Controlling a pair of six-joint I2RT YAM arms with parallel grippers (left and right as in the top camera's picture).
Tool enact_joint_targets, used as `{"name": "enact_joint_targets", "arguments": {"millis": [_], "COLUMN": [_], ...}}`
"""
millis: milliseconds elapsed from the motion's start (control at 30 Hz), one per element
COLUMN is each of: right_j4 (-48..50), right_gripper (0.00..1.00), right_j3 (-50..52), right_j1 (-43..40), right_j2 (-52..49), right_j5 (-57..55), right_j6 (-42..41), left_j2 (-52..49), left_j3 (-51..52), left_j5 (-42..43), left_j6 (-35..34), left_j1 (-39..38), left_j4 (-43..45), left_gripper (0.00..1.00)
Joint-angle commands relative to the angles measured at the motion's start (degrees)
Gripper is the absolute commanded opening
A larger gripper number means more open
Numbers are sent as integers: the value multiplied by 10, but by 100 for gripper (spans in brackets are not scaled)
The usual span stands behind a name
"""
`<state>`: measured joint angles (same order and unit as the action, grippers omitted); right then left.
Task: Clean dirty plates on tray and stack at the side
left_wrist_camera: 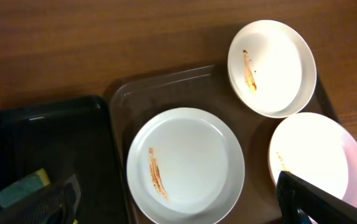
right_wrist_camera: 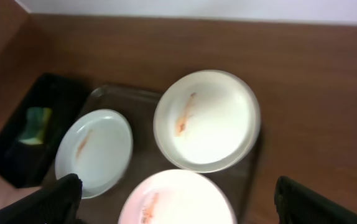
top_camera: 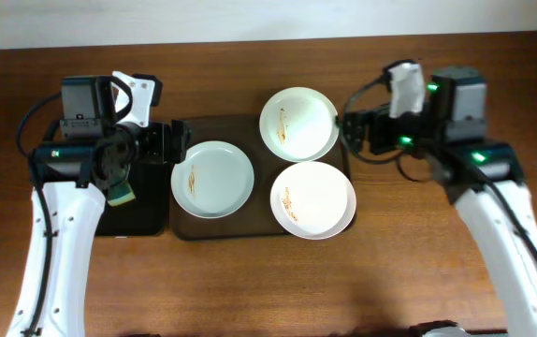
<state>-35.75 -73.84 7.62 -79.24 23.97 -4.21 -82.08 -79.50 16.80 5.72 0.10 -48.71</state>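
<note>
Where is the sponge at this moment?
In the overhead view the sponge lies inside the black bin on the left side of the table. The bin stands directly left of the tray with the plates.
</note>
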Motion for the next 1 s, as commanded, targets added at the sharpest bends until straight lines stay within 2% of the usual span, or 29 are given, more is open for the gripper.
{"name": "enact_joint_targets", "arguments": {"millis": [0,100,233,367,467,600,633,800,900,967], "right_j4": [7,7,36,48,62,73,77,77,77,77], "right_gripper": [98,100,91,89,88,89,89,93,93,93], "right_j3": [-29,-82,-93,-93,-93,-92,-92,-90,-90,-90], "right_j1": [69,143,203,235,239,239,239,239,239,239], "right_j2": [-61,-136,-220,-276,-300,-316,-318,-329,-342,-343], "right_j5": [-3,-71,-102,-138,-147,-159,-159,-187,-187,-187], "right_j6": [-62,-100,-107,-117,-117,-117,-117,-117,-117,-117], "left_j2": [-3,-4,-35,-100,-146,-198,-216,-286,-316,-334], "left_j3": [-10,-10,-10,-10,-10,-10,-10,-10,-10,-10], "left_j5": [-5,-68,-152,-174,-212,-261,-266,-274,-277,-276], "left_j6": [-97,-170,-193,-227,-269,-261,-240,-237,-237,-236], "left_j1": [31,107,117,117,117,117,117,117,118,118], "left_j4": [-3,-35,-106,-131,-122,-91,-79,-45,-13,7], "left_gripper": [99,96,89,59,57,56,54,44,42,34]}}
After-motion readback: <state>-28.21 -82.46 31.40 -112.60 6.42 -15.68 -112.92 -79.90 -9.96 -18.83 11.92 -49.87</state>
